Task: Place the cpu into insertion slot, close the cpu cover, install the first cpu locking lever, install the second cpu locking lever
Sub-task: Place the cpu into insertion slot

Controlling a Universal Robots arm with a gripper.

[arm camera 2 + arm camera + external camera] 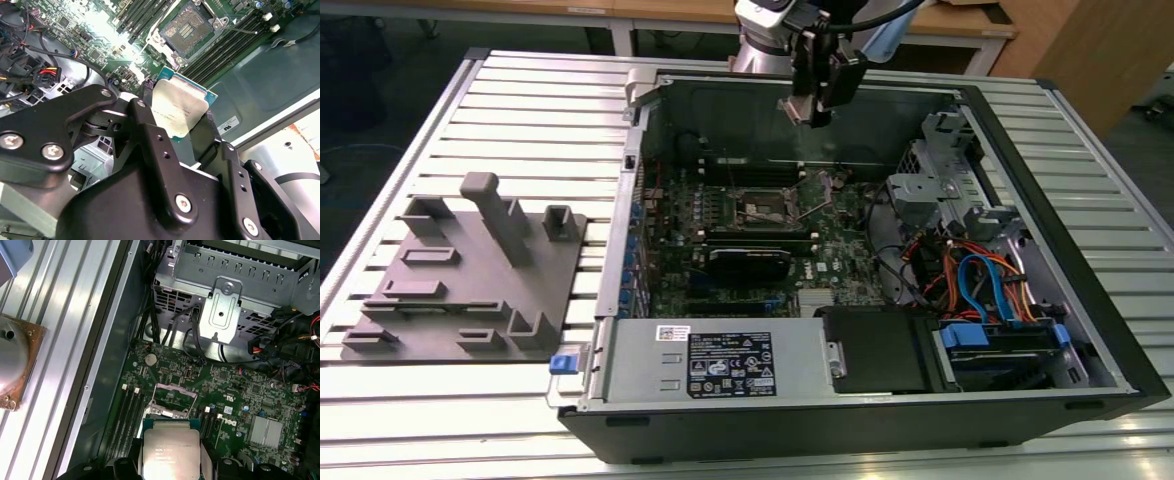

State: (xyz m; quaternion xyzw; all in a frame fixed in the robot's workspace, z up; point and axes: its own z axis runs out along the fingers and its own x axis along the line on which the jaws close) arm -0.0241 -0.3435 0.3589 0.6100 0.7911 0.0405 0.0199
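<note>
Jaws clamp the cpu (180, 112) (silvery top toward my wrist cameras); gripper (814, 110) over open case (854, 432) on slatted table (520, 90); insertion slot (192, 30) uncovered.

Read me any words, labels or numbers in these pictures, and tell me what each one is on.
Black label on the power supply: print too small to read.
White sticker beside it: too small to read.
Lettering on the cpu, held in the claw: too blurred to read.
Pale tag on the case floor: too small to read.
</note>
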